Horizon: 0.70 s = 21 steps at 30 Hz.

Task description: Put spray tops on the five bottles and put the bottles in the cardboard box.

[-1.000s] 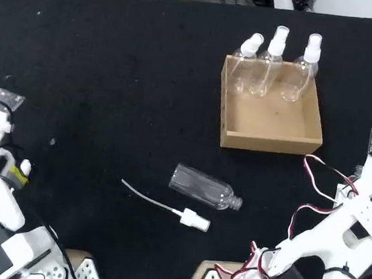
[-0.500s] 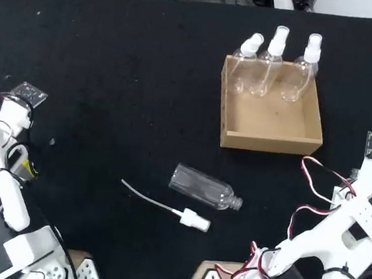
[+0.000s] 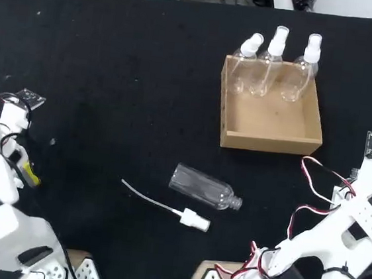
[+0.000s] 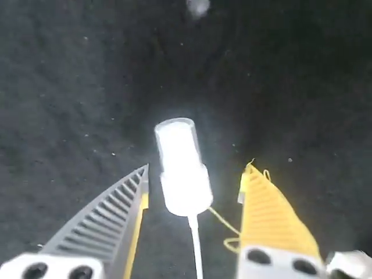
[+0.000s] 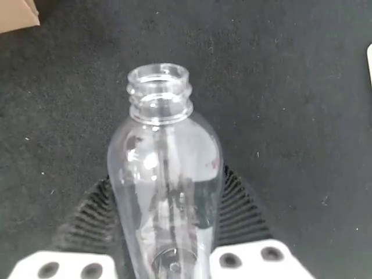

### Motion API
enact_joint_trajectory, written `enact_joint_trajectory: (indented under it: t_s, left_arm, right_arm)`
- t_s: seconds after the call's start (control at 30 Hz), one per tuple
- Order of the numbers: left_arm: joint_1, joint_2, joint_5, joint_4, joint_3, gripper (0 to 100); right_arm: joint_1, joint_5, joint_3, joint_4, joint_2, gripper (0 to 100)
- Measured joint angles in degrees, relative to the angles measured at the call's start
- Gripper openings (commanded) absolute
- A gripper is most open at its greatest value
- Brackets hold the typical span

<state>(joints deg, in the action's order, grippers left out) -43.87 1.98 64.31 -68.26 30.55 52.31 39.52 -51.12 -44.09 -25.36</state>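
The left claw [image 4: 197, 170] is open around a spray top [image 4: 181, 168], well away from the cardboard box [image 3: 269, 143]. The right claw [image 5: 168, 186] grips an uncapped bottle [image 5: 165, 145]. Three capped bottles [image 3: 267, 71] rest in the box, with their tops over its far wall. On the black surface [image 3: 113, 72] near the box's front wall, a loose bottle [image 3: 204, 187] lies just beside a loose spray top [image 3: 194, 219].

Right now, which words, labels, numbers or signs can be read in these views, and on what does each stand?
None can be read.
The cardboard box, the three capped bottles in it, the loose bottle and the loose spray top carry no print.
The gripped bottle in the right wrist view is unlabelled too.
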Motion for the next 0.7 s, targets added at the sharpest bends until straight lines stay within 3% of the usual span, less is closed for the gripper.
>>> enact_joint_trajectory:
  t_s: [0.7]
  left_arm:
    - [0.0,-8.18,0.0,-2.02,-3.78,24]
  right_arm:
    - [0.0,0.0,0.0,0.0,0.0,1.1]
